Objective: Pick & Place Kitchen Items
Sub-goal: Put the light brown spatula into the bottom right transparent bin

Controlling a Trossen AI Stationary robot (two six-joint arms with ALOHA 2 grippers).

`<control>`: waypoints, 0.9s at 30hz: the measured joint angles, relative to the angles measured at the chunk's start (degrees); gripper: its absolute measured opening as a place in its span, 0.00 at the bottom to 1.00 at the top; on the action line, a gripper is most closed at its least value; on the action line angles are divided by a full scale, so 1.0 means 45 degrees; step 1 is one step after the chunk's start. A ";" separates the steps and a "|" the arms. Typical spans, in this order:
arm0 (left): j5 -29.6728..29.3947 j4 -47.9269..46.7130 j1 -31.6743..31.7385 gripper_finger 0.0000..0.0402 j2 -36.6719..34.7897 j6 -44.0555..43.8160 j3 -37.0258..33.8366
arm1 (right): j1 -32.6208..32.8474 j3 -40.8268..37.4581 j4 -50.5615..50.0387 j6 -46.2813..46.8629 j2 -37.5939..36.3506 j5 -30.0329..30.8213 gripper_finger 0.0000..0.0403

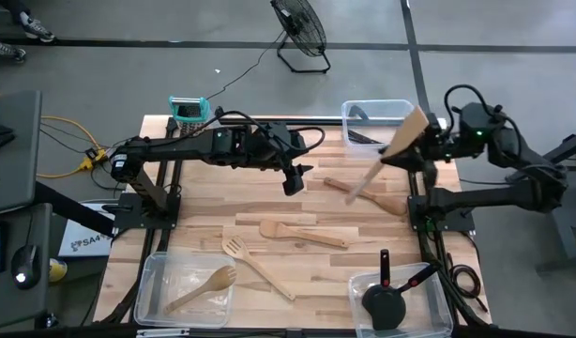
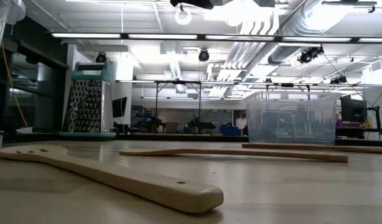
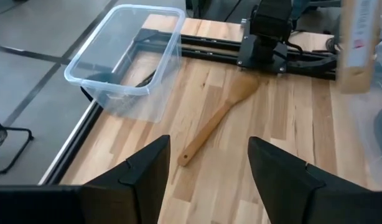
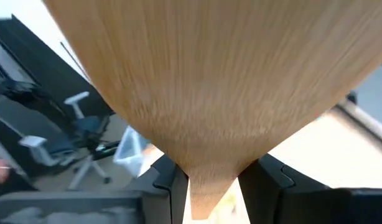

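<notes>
Left arm stretched from its base at nine o'clock toward the bench centre, wrist angled down; left pincer (image 1: pixel 293 179) hanging above the boards, fingers (image 3: pixel 144 177) spread wide with nothing between them. Right arm folded in from three o'clock, elbow out past the bench edge, forearm reaching back toward one o'clock; right pincer (image 1: pixel 415 153) raised and clamped on a wooden spatula (image 4: pixel 222 81), its blade pointing up.

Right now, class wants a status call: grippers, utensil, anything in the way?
Right gripper shut on wooden spatula, lifted beside the far clear bin. Left gripper open, hovering mid-table. Nothing seen in the way.
</notes>
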 joint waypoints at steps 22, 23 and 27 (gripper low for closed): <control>-0.0160 -0.1192 0.0005 0.53 0.0000 0.0308 0.0000 | 0.2910 0.0000 -0.4405 0.7497 -0.0829 0.0615 0.27; -0.0160 -0.1275 0.0005 0.53 0.0000 0.0310 0.0000 | 0.3143 0.0000 -0.4149 0.7644 -0.0802 0.0672 0.27; -0.0159 -0.1532 0.0005 0.53 0.0000 0.0394 0.0000 | 0.4114 0.0005 -0.3812 0.8546 -0.0664 0.0808 0.27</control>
